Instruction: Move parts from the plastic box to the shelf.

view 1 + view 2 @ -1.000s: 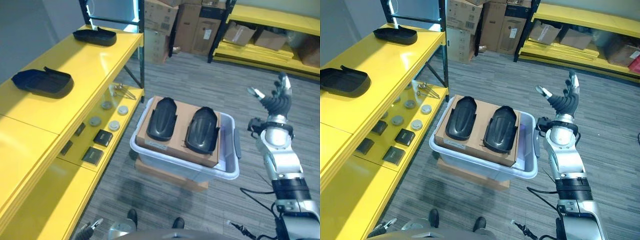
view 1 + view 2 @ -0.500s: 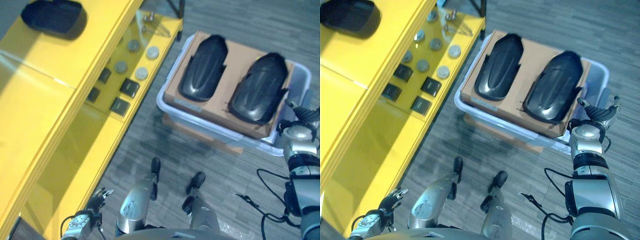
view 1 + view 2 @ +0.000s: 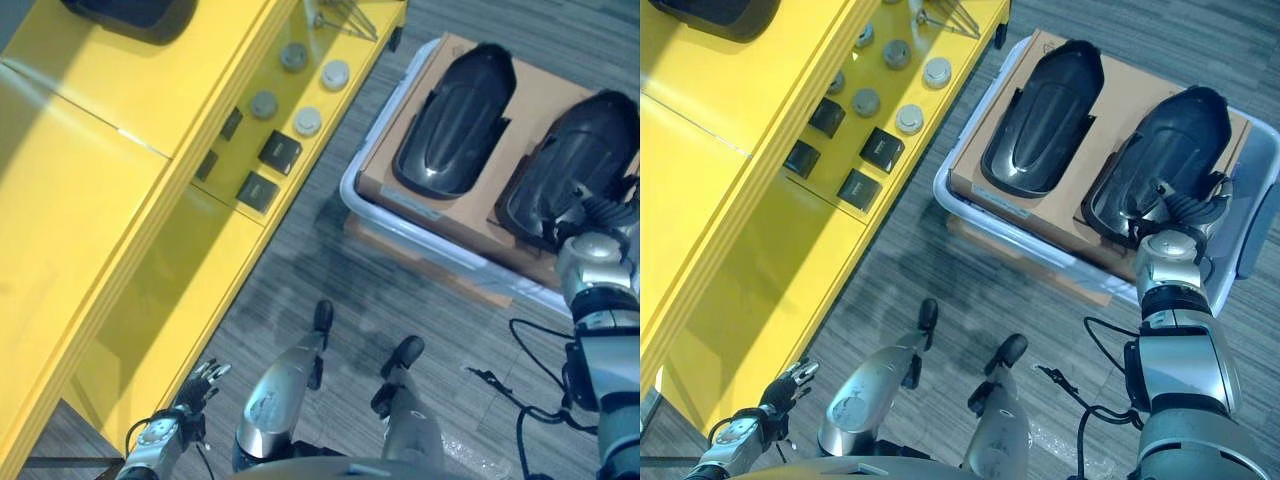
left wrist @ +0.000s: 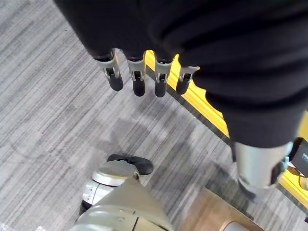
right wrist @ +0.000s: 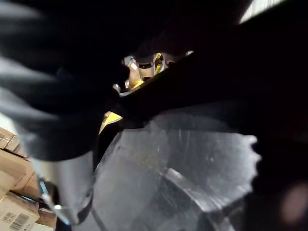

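Two black moulded parts lie side by side on a cardboard sheet (image 3: 1110, 118) over the clear plastic box (image 3: 350, 188): the left part (image 3: 1045, 115) and the right part (image 3: 1170, 145). My right hand (image 3: 1185, 207) is down at the near end of the right part, touching or just above it; its grip is hidden. A third black part (image 3: 710, 12) rests on the top of the yellow shelf (image 3: 90, 190). My left hand (image 4: 137, 79) hangs low beside the shelf's near end, fingers straight and holding nothing.
The lower shelf level carries round discs (image 3: 908, 118) and small black boxes (image 3: 882, 148). A flat cardboard box (image 3: 1020, 255) lies under the plastic box. Grey carpet runs between shelf and box.
The camera has tilted down, shifting the whole scene. My right hand has come down from raised and spread beside the box to the near end of the right part.
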Controlling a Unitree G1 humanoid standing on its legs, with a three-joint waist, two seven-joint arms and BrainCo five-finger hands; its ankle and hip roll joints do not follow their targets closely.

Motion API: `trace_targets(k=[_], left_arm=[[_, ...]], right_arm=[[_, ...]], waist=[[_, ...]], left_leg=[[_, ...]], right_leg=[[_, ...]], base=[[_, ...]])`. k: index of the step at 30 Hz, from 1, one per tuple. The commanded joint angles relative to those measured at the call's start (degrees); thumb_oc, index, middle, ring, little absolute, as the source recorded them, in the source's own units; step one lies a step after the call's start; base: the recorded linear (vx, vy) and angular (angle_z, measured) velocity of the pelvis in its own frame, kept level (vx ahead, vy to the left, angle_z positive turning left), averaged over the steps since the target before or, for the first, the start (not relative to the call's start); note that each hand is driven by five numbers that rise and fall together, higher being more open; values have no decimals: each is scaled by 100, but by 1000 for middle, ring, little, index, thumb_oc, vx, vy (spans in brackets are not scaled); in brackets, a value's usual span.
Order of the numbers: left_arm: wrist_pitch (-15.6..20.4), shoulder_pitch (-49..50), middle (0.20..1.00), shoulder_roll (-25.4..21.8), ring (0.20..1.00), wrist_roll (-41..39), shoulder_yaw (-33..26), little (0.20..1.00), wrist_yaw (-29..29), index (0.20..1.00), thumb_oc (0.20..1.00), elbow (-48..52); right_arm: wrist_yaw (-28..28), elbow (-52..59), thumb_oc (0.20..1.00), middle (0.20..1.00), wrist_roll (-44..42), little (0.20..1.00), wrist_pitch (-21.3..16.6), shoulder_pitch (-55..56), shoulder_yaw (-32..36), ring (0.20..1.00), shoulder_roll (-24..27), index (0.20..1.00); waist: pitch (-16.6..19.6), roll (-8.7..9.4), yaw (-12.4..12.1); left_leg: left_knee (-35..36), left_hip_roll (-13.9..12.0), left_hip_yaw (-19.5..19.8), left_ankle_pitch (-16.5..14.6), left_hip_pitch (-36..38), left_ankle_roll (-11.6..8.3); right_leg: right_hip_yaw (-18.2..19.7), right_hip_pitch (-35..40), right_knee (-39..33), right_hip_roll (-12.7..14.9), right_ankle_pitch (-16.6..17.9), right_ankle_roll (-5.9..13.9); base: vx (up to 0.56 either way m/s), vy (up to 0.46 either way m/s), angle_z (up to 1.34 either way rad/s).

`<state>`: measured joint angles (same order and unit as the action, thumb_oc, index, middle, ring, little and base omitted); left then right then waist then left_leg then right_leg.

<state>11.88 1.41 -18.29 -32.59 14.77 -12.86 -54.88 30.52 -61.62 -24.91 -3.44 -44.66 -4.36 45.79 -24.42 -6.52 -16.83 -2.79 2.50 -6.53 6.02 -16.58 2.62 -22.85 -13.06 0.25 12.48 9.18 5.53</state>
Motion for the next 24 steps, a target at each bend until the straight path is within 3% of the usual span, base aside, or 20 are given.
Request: trace_targets(k=[1,22,23,24], left_arm=[[120,288,1000,-195,1000,-214,251,1000,-22,1000,1000,-79],[116,87,1000,-272,1000,-321,238,1000,2,1000,1000,33],[115,78,1000,-283,1000,-335,235,1000,-3,1000,1000,35],[122,66,1000,-294,1000,-352,235,1000,-15,1000,1000,39]], right_arm=[[-44,169,1000,1000,17,1000,52,323,-386,1000,288,1000],[-342,-280,1000,1000,0,1000,-19,894,-375,1000,-119,1000],[-348,-256,642,642,-25,642,5,876,-383,642,-118,642],[-375,-246,526,526,-96,526,16,862,-387,526,-122,526]], waist=[[389,41,-42],[177,152,-17],[174,154,-16],[167,157,-16]], left_leg=[[-173,-286,644,-641,-232,-414],[-283,-338,636,-647,-365,-418],[-282,-337,640,-647,-375,-417],[-288,-334,644,-643,-393,-418]], right_leg=[[241,-247,590,346,-800,534],[292,-227,473,225,-726,515],[299,-240,473,221,-725,517],[311,-254,474,216,-723,518]], base=[[0,0,0],[-6,-10,0],[0,0,0],[0,0,0]])
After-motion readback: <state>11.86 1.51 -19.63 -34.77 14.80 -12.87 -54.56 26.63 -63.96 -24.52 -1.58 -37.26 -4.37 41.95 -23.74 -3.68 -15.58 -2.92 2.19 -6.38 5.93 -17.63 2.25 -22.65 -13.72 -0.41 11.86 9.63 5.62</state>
